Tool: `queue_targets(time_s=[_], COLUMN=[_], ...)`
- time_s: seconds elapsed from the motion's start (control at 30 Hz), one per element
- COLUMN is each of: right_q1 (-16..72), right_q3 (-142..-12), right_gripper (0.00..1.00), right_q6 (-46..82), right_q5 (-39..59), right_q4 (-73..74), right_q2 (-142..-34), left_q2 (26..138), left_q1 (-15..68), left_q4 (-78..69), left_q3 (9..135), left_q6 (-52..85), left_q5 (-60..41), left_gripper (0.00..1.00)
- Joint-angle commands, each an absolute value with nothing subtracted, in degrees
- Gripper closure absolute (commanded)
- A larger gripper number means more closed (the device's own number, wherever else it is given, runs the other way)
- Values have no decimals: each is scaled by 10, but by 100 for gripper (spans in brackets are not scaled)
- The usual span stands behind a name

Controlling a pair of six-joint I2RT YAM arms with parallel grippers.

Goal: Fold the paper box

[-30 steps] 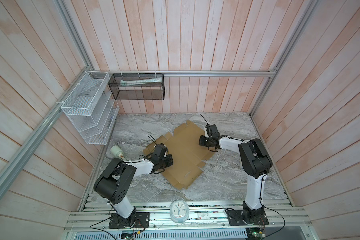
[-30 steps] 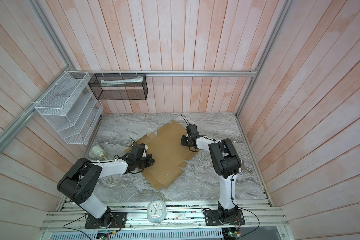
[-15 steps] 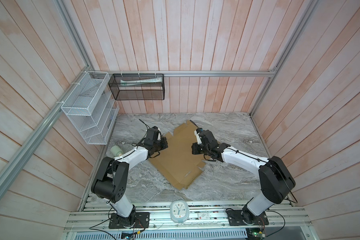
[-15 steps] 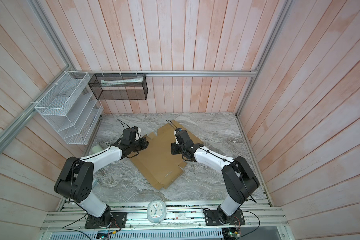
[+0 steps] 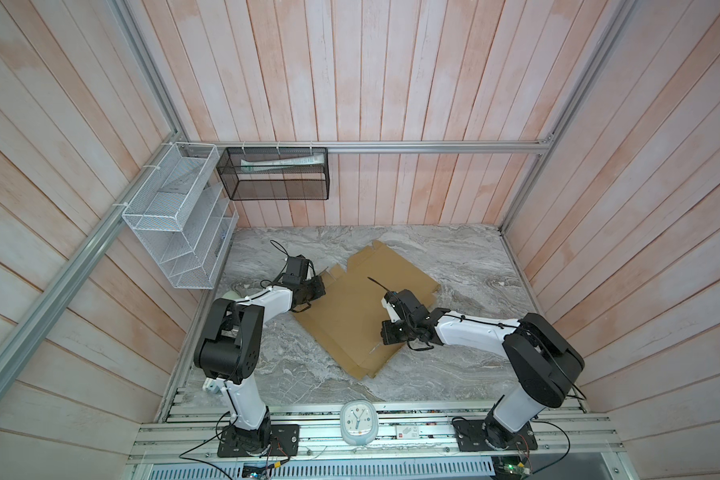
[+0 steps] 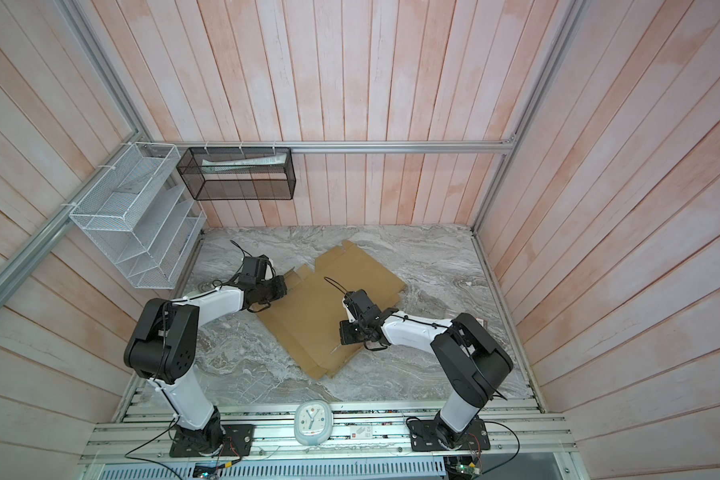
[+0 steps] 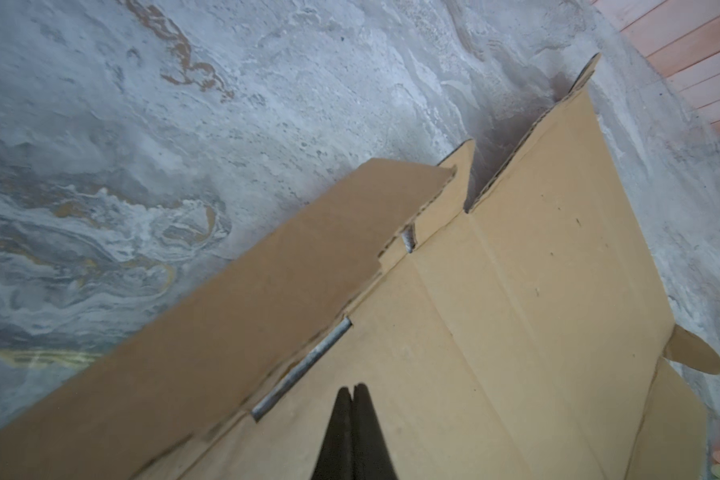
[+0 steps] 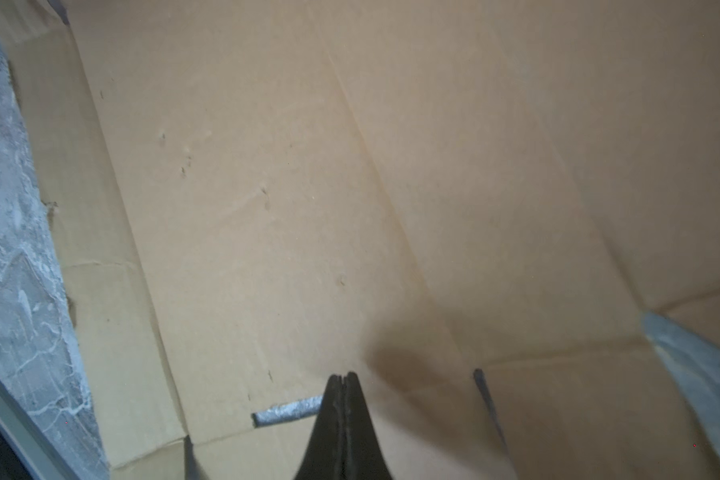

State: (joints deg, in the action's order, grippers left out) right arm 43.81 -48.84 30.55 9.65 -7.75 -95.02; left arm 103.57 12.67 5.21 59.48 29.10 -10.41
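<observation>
the paper box (image 5: 350, 316) was a plain brown corrugated sheet, creased and slotted, one long flap raised, lying on the marble table (image 5: 466, 266). left gripper (image 7: 353, 388) and right gripper (image 8: 341, 376) were closed, empty, above it.

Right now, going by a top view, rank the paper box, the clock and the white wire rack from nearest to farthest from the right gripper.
Measured from the right gripper in a top view:
1. paper box: directly under the gripper, lying mid-table.
2. clock: on the front rail, between the two arm bases.
3. white wire rack: mounted on the left wall, near the back corner.
</observation>
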Motion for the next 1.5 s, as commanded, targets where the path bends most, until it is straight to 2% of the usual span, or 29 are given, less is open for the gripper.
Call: queue_targets(time_s=[0.0, 0.5, 1.07, 1.23, 1.47], right_q1=[443, 419, 347, 321, 291], right_q3=[-472, -434, -463, -488, -519], right_gripper=[100, 100, 100, 100, 100], right_q6=[322, 315, 296, 286, 265], right_q5=[104, 70, 59, 70, 83], right_q4=[-91, -96, -102, -101, -108], right_q2=[-937, -972, -997, -1019, -1041], left_q2=[1041, 1063, 1026, 1001, 959], left_q1=[117, 78, 75, 101, 169], left_q4=[43, 12, -37, -58, -67], left_q3=[590, 558, 472, 441, 403], left_q6=[286, 320, 370, 390, 421], left_q5=[-81, -67, -113, -160, -165], left_gripper=[100, 100, 100, 100, 100])
